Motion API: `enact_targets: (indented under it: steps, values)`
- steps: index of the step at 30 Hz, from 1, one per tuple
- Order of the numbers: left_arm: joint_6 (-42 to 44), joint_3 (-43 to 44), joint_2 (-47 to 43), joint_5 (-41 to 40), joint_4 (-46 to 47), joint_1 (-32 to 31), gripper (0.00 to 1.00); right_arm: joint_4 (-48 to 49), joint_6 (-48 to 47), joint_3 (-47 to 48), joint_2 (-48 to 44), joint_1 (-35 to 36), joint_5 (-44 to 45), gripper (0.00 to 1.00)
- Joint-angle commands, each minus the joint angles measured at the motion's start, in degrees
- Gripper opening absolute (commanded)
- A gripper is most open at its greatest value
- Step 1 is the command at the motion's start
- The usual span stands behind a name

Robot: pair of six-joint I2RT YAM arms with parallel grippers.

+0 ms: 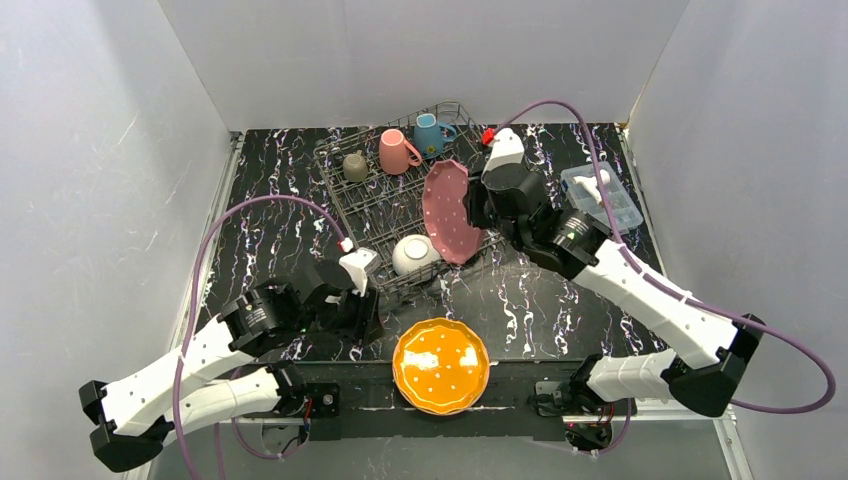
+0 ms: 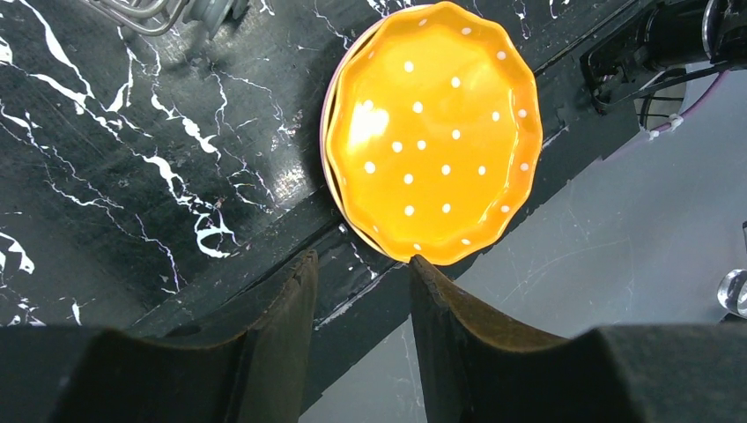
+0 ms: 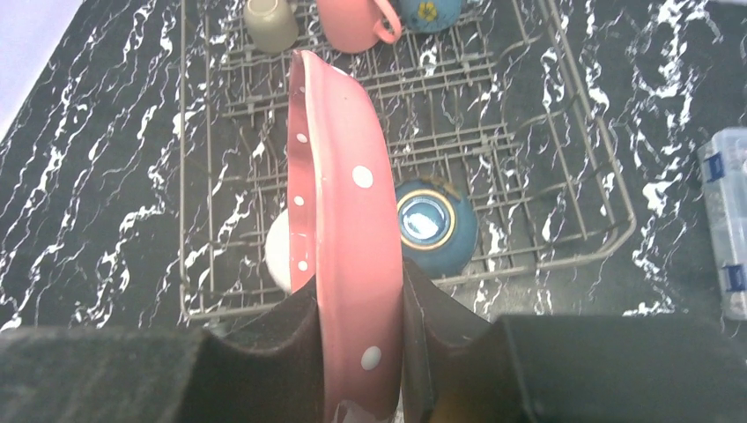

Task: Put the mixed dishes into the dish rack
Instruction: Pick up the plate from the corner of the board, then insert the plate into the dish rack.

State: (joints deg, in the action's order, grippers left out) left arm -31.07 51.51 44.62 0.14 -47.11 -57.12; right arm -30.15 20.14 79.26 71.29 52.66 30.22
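Note:
The grey wire dish rack (image 1: 372, 205) holds an olive mug (image 1: 355, 166), a pink mug (image 1: 398, 152), a blue mug (image 1: 432, 135), a white bowl (image 1: 415, 254) and a teal bowl (image 3: 436, 225). My right gripper (image 3: 359, 308) is shut on a pink dotted plate (image 3: 348, 220), held on edge above the rack's near right part. An orange dotted plate (image 2: 436, 132) lies at the table's near edge, stacked on another plate whose rim just peeks out. My left gripper (image 2: 357, 282) is open beside the orange plate's rim, nothing between its fingers.
A clear plastic box (image 1: 602, 195) with a white item sits right of the rack. The right arm's forearm (image 1: 640, 290) stretches across the table's right side. The orange plate (image 1: 441, 365) overhangs the table's dark front bar between the two arm bases.

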Motion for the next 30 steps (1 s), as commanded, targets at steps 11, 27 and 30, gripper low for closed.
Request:
enact_targets:
  steps: [11,27,30]
  values:
    - [2.9,-1.5,-2.4,-2.2,-1.6,0.2,0.36,24.1,-8.7,11.3,11.9,-8.4,0.7,0.01]
    - [8.3,-1.3,-2.2,-6.6,-1.4,0.3,0.39,34.6,-15.6,17.3,25.4,-16.6,-8.4,0.01]
    - [9.7,-2.4,-2.4,-6.4,0.3,0.2,0.39,36.8,-17.6,17.9,27.2,-17.9,-10.1,0.01]
